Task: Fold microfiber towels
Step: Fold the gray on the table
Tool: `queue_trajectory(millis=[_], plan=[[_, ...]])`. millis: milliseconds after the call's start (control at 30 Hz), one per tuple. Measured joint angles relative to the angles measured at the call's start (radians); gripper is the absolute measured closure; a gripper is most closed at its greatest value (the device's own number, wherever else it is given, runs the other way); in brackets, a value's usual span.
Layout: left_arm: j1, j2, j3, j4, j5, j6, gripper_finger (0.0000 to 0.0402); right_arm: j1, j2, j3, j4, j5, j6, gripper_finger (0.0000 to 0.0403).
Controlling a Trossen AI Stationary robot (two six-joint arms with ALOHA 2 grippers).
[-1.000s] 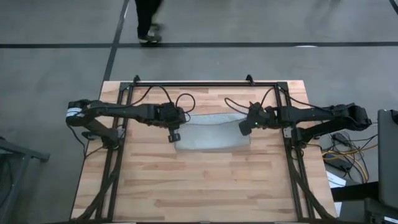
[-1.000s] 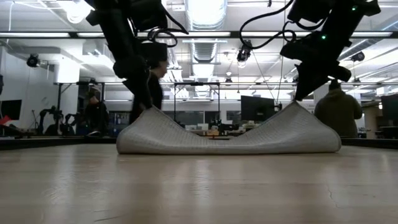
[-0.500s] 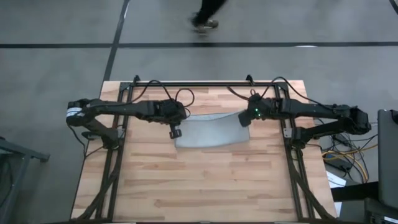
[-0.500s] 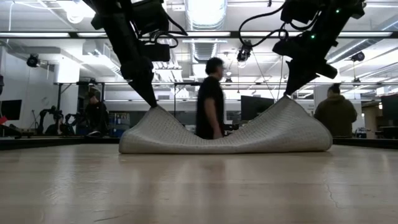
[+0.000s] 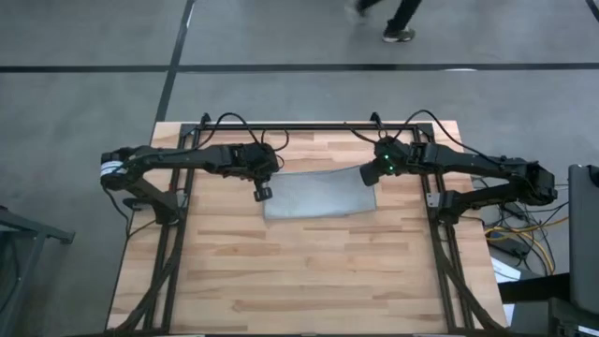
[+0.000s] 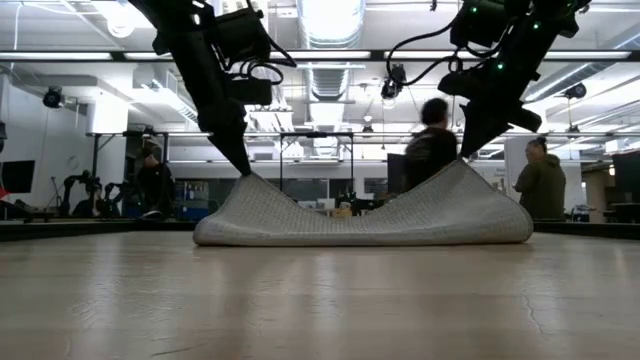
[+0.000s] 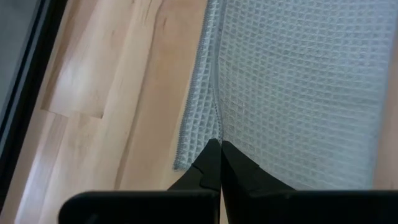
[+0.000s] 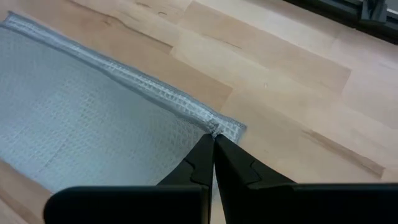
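Currently mid-fold, judging by the cloth's shape: microfiber towel lying on the far half of the wooden table, between the two arms, near edge resting flat, both far corners raised, middle sagging. Fold not yet laid down; corners yet to be released. Left gripper with jaws pressed together, clamped on the towel's hemmed corner. Right gripper likewise closed tight on the opposite hemmed corner. Both corners held clear of the tabletop in the low view.
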Motion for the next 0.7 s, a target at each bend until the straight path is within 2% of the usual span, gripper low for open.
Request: queue_trajectory(millis=[300, 700], plan=[[0.035, 0.0, 0.0, 0.02, 0.051, 0.024, 0.0401, -0.075, 0.0, -0.001, 0.0, -0.044, -0.033, 0.0395], [0.035, 0.0, 0.0, 0.028, 0.074, 0.024, 0.0395, -0.079, 0.001, -0.052, 0.027, -0.102, -0.047, 0.0394]])
